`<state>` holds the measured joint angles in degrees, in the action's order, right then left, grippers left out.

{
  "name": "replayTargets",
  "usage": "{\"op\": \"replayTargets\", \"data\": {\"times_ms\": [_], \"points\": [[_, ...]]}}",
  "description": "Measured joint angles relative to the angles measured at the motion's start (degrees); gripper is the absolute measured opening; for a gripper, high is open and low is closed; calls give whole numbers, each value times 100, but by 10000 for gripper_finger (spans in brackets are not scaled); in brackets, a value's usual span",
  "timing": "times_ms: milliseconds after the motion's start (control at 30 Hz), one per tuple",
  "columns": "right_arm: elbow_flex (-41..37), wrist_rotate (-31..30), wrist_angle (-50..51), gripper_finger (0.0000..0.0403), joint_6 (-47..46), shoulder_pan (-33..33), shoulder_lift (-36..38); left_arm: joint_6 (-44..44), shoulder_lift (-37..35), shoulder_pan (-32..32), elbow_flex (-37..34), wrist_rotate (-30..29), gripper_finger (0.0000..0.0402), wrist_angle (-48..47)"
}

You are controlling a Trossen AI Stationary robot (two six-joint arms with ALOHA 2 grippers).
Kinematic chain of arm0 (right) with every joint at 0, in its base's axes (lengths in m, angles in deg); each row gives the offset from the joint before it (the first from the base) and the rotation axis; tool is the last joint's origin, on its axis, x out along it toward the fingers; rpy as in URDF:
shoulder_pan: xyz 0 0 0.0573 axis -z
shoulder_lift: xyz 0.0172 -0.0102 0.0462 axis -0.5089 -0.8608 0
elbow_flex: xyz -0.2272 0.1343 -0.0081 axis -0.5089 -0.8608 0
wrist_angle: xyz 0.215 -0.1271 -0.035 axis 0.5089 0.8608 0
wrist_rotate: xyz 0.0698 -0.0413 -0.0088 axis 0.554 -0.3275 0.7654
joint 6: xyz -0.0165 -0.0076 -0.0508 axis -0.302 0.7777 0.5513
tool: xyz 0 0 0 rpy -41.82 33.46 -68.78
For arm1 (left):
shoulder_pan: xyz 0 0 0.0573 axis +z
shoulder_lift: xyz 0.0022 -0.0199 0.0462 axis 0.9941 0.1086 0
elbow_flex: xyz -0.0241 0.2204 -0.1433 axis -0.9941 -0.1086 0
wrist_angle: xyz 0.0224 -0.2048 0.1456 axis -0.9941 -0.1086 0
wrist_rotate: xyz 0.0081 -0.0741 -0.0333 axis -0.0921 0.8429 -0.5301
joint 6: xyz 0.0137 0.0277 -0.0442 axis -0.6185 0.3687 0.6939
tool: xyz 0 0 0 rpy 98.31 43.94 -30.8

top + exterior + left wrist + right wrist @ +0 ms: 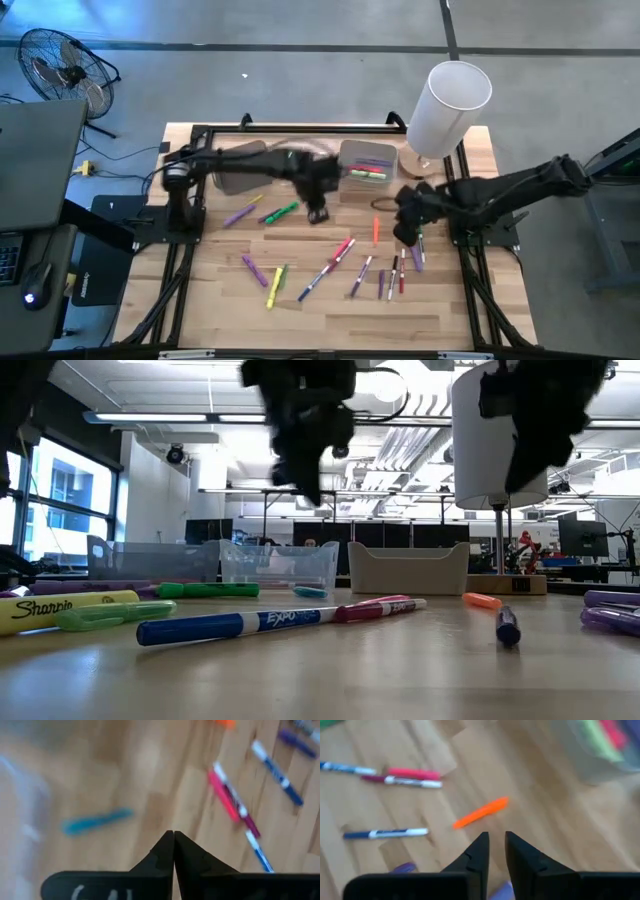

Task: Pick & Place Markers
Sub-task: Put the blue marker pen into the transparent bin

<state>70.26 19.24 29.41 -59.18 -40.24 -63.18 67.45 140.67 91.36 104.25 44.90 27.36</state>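
Several markers lie flat and scattered on the wooden table (pixel 440 310): purple (pixel 237 215), green (pixel 280 212), orange (pixel 376 230), pink (pixel 343 247), blue (pixel 315 283) and yellow (pixel 275 285). My left gripper (pixel 318 212) hangs shut and empty above the table's middle, over bare wood between a teal marker (pixel 97 820) and a pink one (pixel 223 795). My right gripper (pixel 496 840) hovers right of centre, fingers slightly open with nothing between them, just short of the orange marker (pixel 481 812).
A grey bin (pixel 365 165) holding green and red markers stands at the back, with a clear bin (pixel 280 565) to its left. A white cylinder lamp (pixel 450 100) rises at the back right. Several more markers (pixel 392 275) lie near the right arm.
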Motion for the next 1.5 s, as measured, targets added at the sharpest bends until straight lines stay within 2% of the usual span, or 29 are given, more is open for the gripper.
{"op": "replayTargets", "data": {"times_ms": [167,333,433,600,767,933,1100,1167,1333,1500], "points": [[-738,396,-1297,6,548,-418,0,1348,-1014,-800,-1943,-404,1,1711],[-1161,485,-2098,3,1609,-685,-32,2325,-2058,-1771,-3487,-1569,0,3058],[-1107,365,-2158,3,1872,-774,-223,2648,-2633,-2366,-4189,-2325,0,3699],[-430,311,-2181,7,2426,-930,-1169,3296,-3455,-3115,-5020,-3106,0,3760],[721,262,-1754,20,3212,-1113,-2478,3672,-3967,-3626,-5454,-3400,0,3695],[1879,797,-782,60,3837,-1236,-3733,3766,-4094,-3909,-5517,-3419,0,3444],[2627,918,-363,98,4454,-1467,-4693,3767,-4090,-4082,-5517,-3369,0,3234],[2807,729,-368,105,4719,-1564,-4981,3767,-4090,-4109,-5519,-3298,0,3193],[3105,529,-376,99,5334,-1662,-5492,3765,-4090,-4109,-5517,-3110,0,3156],[3052,480,-411,56,5295,-1666,-5622,3651,-4090,-4109,-5517,-2961,0,3139]]}}
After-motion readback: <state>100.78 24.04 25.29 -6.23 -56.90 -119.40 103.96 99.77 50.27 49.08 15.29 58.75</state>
